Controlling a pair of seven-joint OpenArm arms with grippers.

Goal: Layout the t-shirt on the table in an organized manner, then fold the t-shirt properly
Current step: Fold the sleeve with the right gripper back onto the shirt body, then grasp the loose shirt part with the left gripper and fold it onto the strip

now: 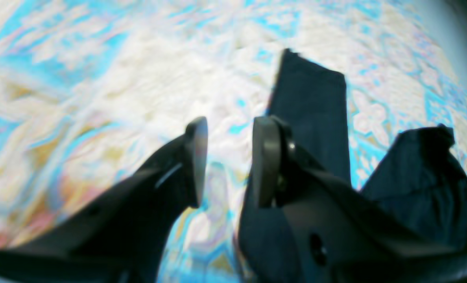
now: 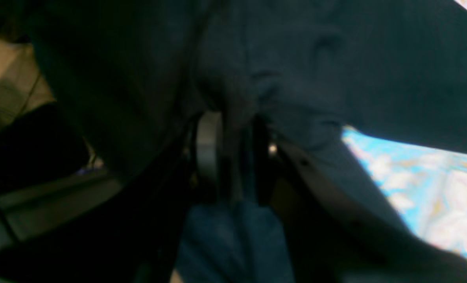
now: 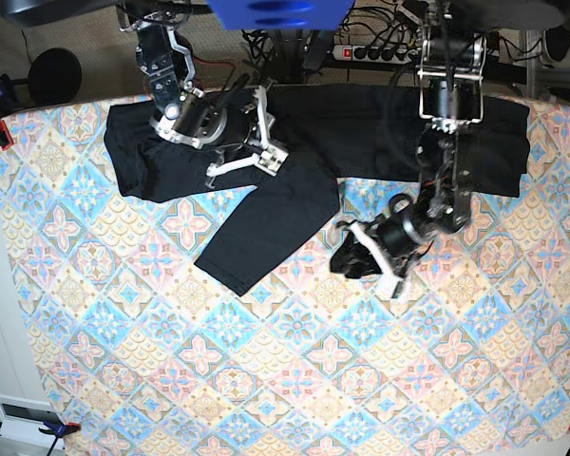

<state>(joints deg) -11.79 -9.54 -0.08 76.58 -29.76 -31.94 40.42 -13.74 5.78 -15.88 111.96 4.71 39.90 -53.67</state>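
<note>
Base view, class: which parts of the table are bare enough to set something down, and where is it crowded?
Bare room: the near half of the table, in front of the folded sleeve, and the strip on the view's left below the t-shirt. Crowded: the far edge, where the shirt lies under both arms.

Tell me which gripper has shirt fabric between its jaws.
The right gripper: dark t-shirt cloth runs between its jaws. The left gripper stands open over the bare table, with nothing between them.
</note>
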